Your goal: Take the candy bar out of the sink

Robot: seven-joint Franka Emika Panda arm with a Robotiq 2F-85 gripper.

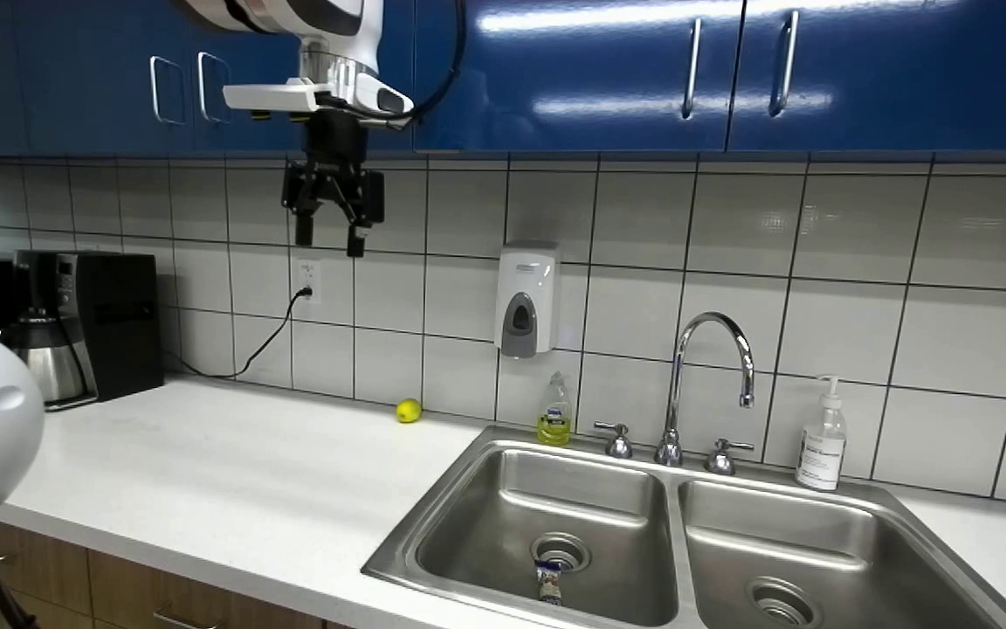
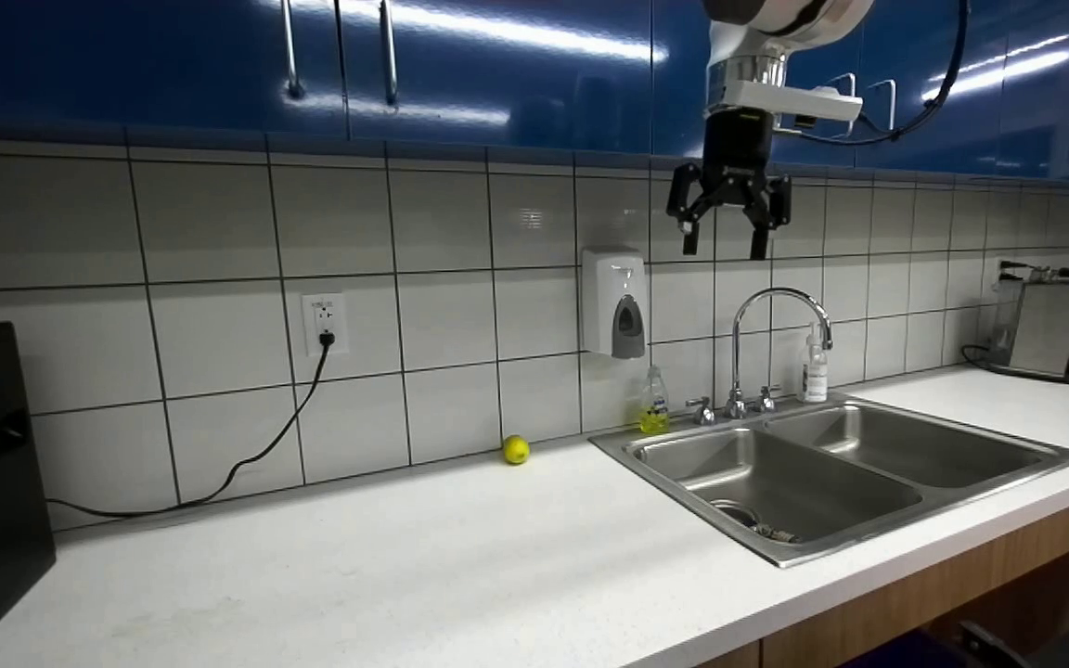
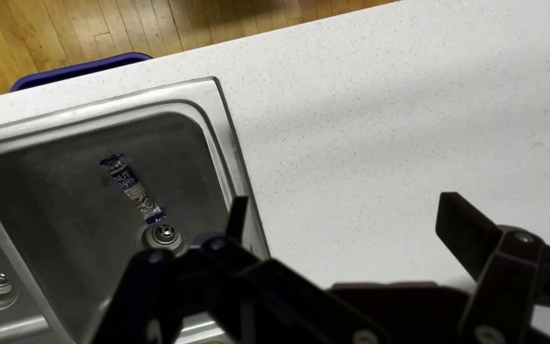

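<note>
Bar (image 3: pixel 134 191) lies flat on the bottom of the sink (image 1: pixel 680 546), in the basin (image 3: pixel 79 239) nearer the yellow ball (image 1: pixel 409 411). One end sits at the edge of the drain (image 3: pixel 165 236); in the wrist view I can read "NUT BARS" on it.

Along the sink's back edge: soap (image 1: pixel 554 418), yellow-green, at the corner on the ball's side; then the faucet (image 1: pixel 674 397), between two handles (image 1: pixel 618 441); then a pump bottle (image 1: pixel 820 450). Dispenser (image 1: pixel 527 297) is fixed to the tiled wall (image 1: pixel 468 210) above the soap.

My gripper (image 3: pixel 343 205) hangs well above the worktop (image 3: pixel 399 119), fingers (image 3: pixel 466 227) pointing down. Spread is wide, with only air between them. From the wrist, worktop shows in the gap; the bar is outside it, on the sink side.

Ball rests on the worktop near the wall, apart from the sink. Farther along stands the coffee maker (image 1: pixel 123 332), black; a cord (image 2: pixel 327 340) runs from behind it to the outlet (image 2: pixel 312 315). Blue cabinets (image 1: pixel 573 65) hang overhead.
</note>
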